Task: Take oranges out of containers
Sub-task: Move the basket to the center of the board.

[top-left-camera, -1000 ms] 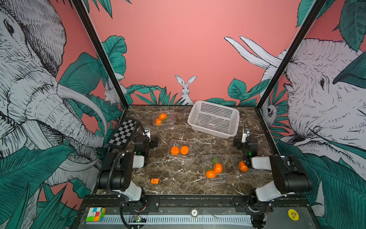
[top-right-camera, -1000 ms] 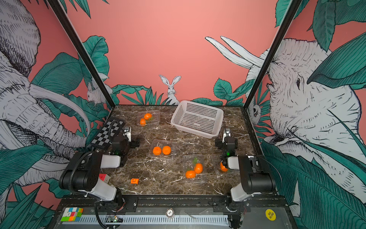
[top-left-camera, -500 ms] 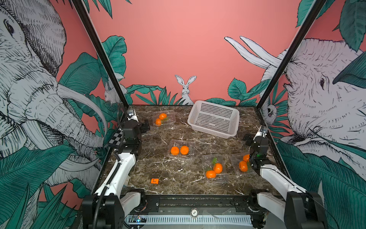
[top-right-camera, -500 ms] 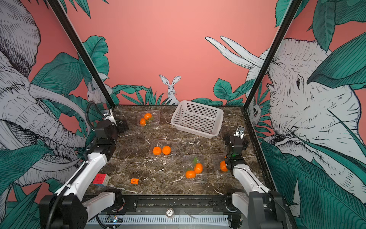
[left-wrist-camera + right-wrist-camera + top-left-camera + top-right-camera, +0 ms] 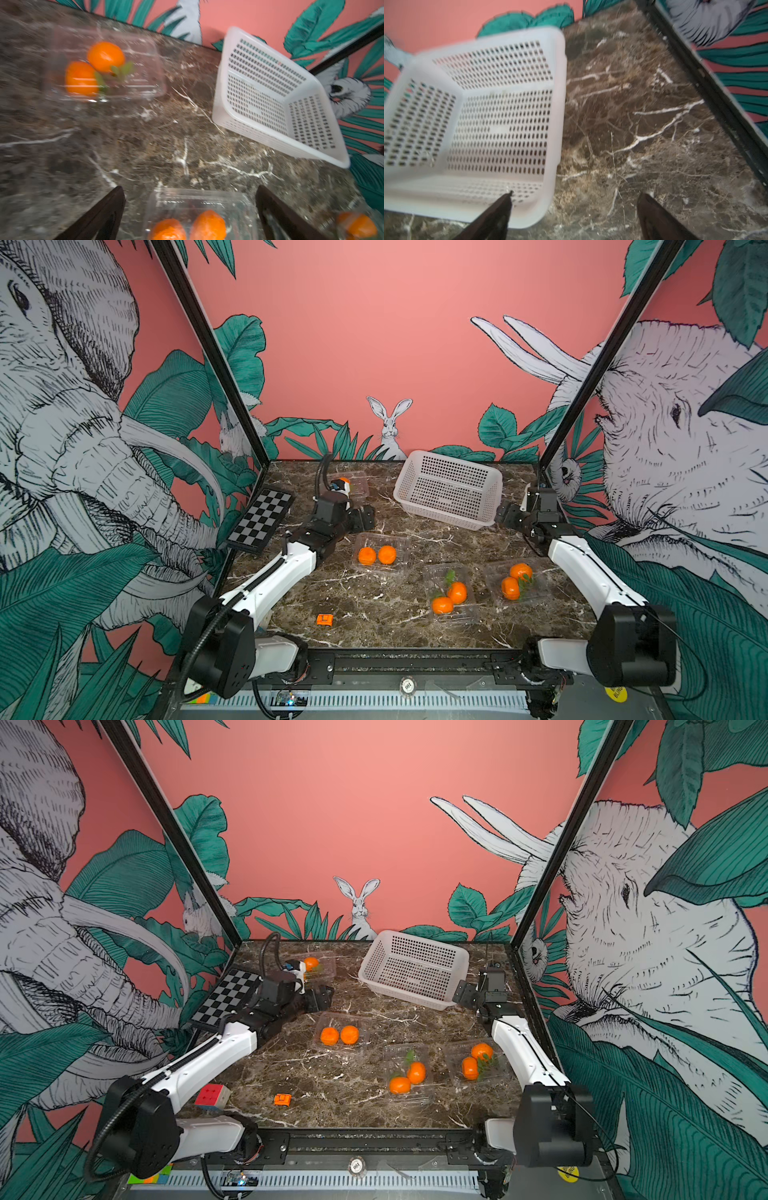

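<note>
In both top views nothing is out yet: all four clear containers [image 5: 399, 541] sit on the marble table [image 5: 374, 614] with their oranges [image 5: 367, 556] inside. It looks like two to a box, though the left arm partly hides the far box. The left gripper [image 5: 361, 518] hovers just behind the middle box. The right gripper [image 5: 464, 994] hangs beside a corner of the white basket [image 5: 409, 990], well apart from any fruit

From the left wrist, the fingers [image 5: 108, 212] stand spread wide and empty, with a box of two oranges lying between them; the far box also shows two

From the right wrist, the jaws gape and hold nothing, one tip over the basket's corner. I reckon the whole job is left: every fruit has yet to be lifted out
</note>
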Robot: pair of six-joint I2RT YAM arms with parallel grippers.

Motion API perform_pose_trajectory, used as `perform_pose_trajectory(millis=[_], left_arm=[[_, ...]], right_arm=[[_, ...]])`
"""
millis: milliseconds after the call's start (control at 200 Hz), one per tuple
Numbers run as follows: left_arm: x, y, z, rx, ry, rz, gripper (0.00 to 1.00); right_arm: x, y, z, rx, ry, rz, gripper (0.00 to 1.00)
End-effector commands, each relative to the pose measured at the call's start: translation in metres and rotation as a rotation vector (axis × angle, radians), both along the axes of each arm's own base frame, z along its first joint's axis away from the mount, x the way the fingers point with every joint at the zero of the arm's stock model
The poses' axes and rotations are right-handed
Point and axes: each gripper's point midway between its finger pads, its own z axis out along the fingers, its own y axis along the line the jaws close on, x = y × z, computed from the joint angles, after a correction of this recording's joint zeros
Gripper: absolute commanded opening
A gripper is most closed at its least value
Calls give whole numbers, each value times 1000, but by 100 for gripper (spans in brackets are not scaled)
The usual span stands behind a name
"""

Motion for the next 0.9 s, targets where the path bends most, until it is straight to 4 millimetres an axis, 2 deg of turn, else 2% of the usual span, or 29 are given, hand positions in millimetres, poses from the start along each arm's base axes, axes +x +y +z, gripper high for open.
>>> perform_pose_trajectory(millis=[0, 65, 250, 295, 370, 395, 525, 590, 690, 745, 765, 815, 890], left_arm=[[0, -29, 13, -120, 27, -48, 99], [-2, -33, 6, -142, 59, -57, 99], [-8, -34, -2, -153, 88, -65, 99], [-9, -34, -3, -138, 95, -67, 99], [-7, -34, -3, -105, 101, -80, 99], [-6, -34, -1, -95, 101, -84, 99], [1, -42, 2, -87, 106, -115, 99], [2, -50, 1, -98, 124, -146, 99], [4, -57, -3, -95, 166, -175, 99], [4, -58, -4, -92, 174, -181, 99], [5, -58, -4, -91, 173, -182, 99], [5, -58, -3, -87, 170, -185, 99], [6, -56, -3, -72, 159, -181, 99]], right_arm=[[-5, 15, -21, 81, 121, 31, 82], [1, 19, -28, 91, 139, 46, 75], [18, 27, -35, 94, 144, 68, 68], [23, 30, -39, 95, 164, 82, 60], [29, 33, -41, 69, 190, 96, 57], [31, 33, -50, 68, 213, 92, 56], [47, 34, -56, 74, 215, 77, 44], [57, 35, -56, 71, 213, 80, 36], [73, 32, -54, 33, 202, 88, 29], [81, 31, -54, 4, 196, 109, 25], [91, 31, -45, -3, 169, 116, 23], [101, 30, -45, -31, 175, 132, 16], [114, 30, -44, -60, 178, 154, 10]])
